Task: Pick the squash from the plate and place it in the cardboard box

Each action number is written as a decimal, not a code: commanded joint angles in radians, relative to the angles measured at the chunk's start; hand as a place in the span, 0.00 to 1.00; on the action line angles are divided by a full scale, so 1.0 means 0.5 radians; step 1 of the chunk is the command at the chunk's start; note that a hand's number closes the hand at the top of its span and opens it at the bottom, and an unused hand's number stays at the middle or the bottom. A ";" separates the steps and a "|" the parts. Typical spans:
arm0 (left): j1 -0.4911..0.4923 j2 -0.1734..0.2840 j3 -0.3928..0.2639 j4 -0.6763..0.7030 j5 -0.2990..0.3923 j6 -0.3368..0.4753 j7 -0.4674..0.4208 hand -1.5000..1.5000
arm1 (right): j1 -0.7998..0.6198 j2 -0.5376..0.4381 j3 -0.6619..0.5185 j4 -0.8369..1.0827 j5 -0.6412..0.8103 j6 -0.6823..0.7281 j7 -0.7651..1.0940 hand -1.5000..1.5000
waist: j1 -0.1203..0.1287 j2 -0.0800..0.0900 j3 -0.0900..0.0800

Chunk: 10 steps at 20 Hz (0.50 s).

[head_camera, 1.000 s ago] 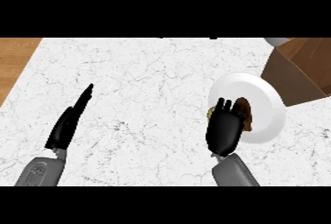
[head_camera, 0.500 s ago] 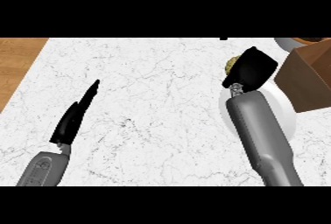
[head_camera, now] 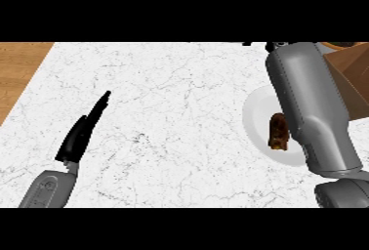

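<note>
My right forearm [head_camera: 310, 107] stretches from the lower right corner up to the top edge, next to the cardboard box [head_camera: 352, 78] at the upper right. Of the right hand [head_camera: 272, 47] only small black bits show at that edge. No squash shows in this view. The white plate [head_camera: 254, 122] lies partly under the forearm, and a dark brown lumpy object [head_camera: 278, 131] rests on it. My left hand [head_camera: 81, 133] rests open at the lower left, fingers straight and pointing up and to the right, holding nothing.
The white marble counter [head_camera: 173, 117] fills most of the view. A strip of wooden floor [head_camera: 18, 68] shows past its left edge. The box's brown wall runs down the right edge behind the forearm.
My right arm has lifted off the plate and reached far up and right toward the box, carrying a yellowish thing; the hand is now mostly past the top edge. The left hand has barely moved.
</note>
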 commanded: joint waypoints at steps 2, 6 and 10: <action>0.028 0.014 0.047 0.006 0.040 -0.019 -0.008 0.50 | -0.241 -0.155 -0.153 0.186 0.100 0.014 0.353 1.00 | -0.040 -0.012 0.001; -0.003 0.037 0.079 0.052 0.050 -0.046 0.000 0.50 | -0.218 -0.127 -0.208 0.242 0.171 -0.066 0.426 1.00 | -0.090 -0.023 0.001; 0.037 -0.003 0.065 0.066 0.001 0.022 -0.033 0.50 | -0.216 -0.202 -0.334 0.317 0.161 -0.069 0.385 1.00 | -0.103 -0.024 0.002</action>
